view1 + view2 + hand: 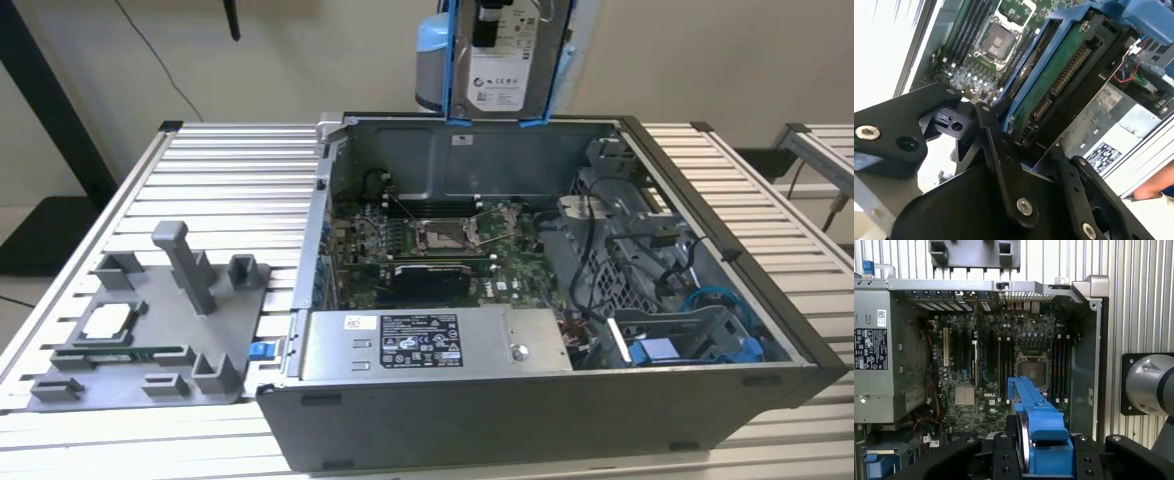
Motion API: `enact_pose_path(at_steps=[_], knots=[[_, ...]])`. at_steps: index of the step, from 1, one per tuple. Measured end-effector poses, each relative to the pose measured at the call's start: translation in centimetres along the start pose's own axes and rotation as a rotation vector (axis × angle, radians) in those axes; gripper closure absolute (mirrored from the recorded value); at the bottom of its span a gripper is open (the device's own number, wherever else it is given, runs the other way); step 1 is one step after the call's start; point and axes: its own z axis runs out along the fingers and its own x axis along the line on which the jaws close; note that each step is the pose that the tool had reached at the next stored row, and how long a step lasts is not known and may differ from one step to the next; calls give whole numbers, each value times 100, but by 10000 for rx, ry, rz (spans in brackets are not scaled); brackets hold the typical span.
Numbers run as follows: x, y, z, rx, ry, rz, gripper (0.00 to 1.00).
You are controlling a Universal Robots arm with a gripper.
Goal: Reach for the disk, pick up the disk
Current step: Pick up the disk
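Gripper [1026, 150] linkage sits nearest the lens in both wrist views, black fingers [999, 150] clamped on the disk [1064, 75]. Second wrist view: disk's green circuit-board side and connector edge face the camera, blue bracket round it. First wrist view: disk [1036, 425] edge-on between the fingers, directly over the open computer case [1089, 365], above the motherboard [989, 370] near the CPU socket [1031, 367].

Exterior view: disk [505, 60] held upright, white label facing the camera, clear of the case [534, 420] and hanging above its far wall. Inside the case: silver power supply [427, 345] with black-and-white label at the near wall, blue drive bay [694, 345] at the near corner on the exterior view's right. Grey fixture tray [147, 330] lies on the bench [227, 160] just beside the case, on the exterior view's left.
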Motion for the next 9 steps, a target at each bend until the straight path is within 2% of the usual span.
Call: enact_pose_path(at_steps=[9], knots=[[-10, -369, 1, 1, -1, -1, 100]])
